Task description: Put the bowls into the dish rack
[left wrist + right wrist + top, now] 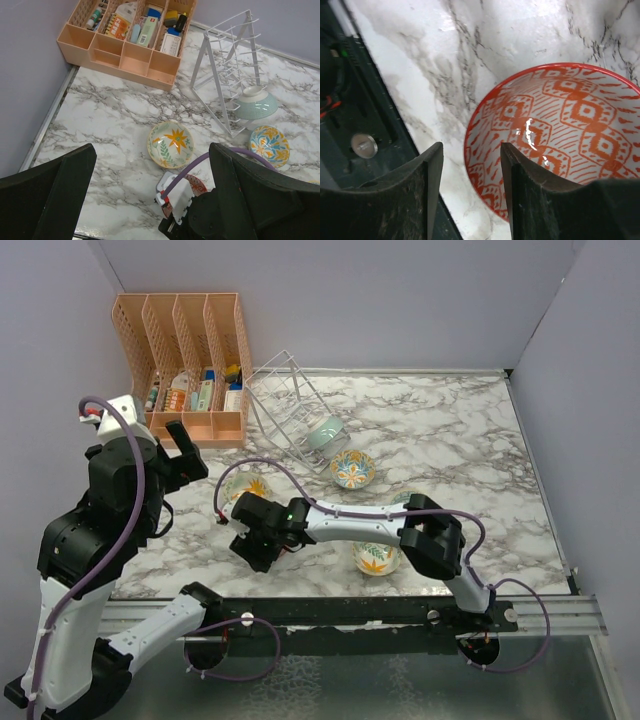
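My right gripper (pixel 470 192) is open low over the table's near edge and straddles the rim of the red-patterned bowl (pixel 570 115), one finger inside and one outside. In the top view this gripper (pixel 254 546) covers that bowl. My left gripper (pixel 150 195) hangs open and empty, high above the table's left side. The white wire dish rack (pixel 290 400) stands at the back with a teal bowl (pixel 325 434) lying in its near end. On the marble sit a cream bowl with an orange star (pixel 170 144), a blue-and-yellow bowl (pixel 352 469) and a cream leaf-print bowl (pixel 377 559).
An orange plastic organizer (pixel 190 360) full of small items stands in the back left corner. Grey walls close in the table on the left, back and right. The black base rail (pixel 350 610) runs along the near edge, right beside the red bowl.
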Tool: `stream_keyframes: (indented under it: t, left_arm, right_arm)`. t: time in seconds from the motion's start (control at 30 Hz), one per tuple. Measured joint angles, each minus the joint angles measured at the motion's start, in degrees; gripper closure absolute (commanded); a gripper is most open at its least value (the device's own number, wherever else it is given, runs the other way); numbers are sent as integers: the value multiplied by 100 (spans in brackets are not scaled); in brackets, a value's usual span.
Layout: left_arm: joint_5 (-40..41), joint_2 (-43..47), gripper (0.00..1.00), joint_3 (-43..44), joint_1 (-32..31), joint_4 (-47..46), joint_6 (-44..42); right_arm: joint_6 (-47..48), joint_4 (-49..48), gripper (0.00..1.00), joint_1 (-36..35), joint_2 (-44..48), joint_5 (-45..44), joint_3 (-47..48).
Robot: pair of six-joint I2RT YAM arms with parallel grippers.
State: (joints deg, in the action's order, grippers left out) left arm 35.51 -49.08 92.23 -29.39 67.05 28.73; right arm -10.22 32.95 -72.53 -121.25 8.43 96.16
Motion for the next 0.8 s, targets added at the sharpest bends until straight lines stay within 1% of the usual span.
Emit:
stream_keyframes:
  t: [0.1,0.2,0.37,0.4,0.5,0.73,0.8]
  left_arm:
    - [15,28,1,-2,0,-2,-20]
    - [17,42,1,-11,0,-9,-52]
    - [31,44,1,-44,0,-33,-131]
    - [42,44,1,-44,0,-44,-146]
    - [83,44,1,-46,0,-76,-188]
    - [146,26,1,-7,0,-103,-323]
    - [155,4,1,20,0,-140,-378]
  right_arm:
    - [4,28,54,-28,-136,-278,13]
    - [13,46,63,-70,-199,-501,13]
    - [46,35,97,-103,-201,-817,17]
    - [68,0,99,-103,-190,-916,52]
    - [83,20,99,-105,7,-1193,118]
    - [-138,466,99,-61,212,-1143,118]
    - [-291,612,99,2,315,-994,118]
